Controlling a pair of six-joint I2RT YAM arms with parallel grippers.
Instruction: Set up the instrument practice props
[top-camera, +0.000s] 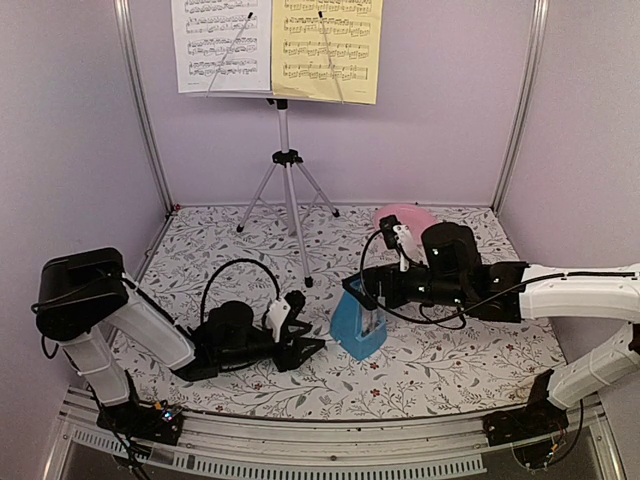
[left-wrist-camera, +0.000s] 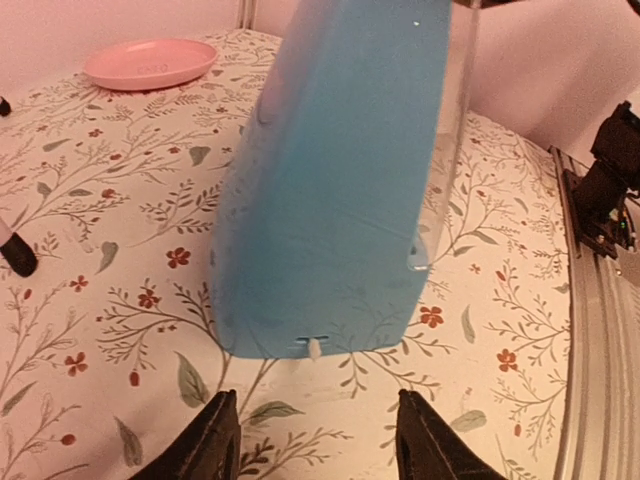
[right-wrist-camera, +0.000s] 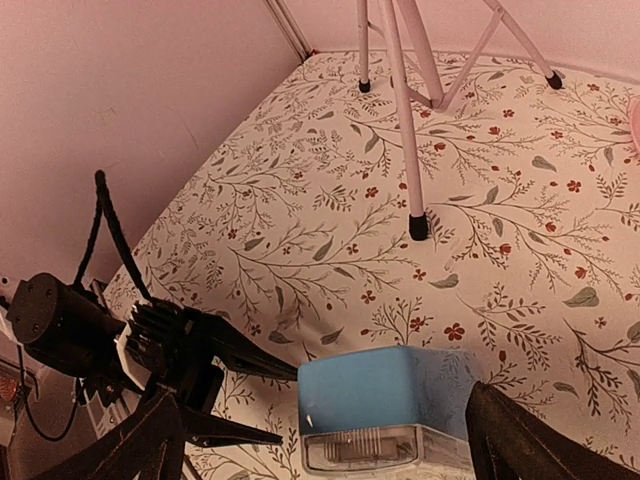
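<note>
Stand one; metronome one; white sheet, yellow sheet: two; left hand, right hand spread.

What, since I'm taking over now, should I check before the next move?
1. The white sheet and yellow sheet on the stand: ok.
2. The metronome standing on the table: ok.
3. The left gripper open, clear of the metronome: ok.
4. The right gripper open: ok.
5. The right gripper clear of the metronome: not ok, its fingers straddle it.
6. Those fingers touching the metronome: cannot tell.
</note>
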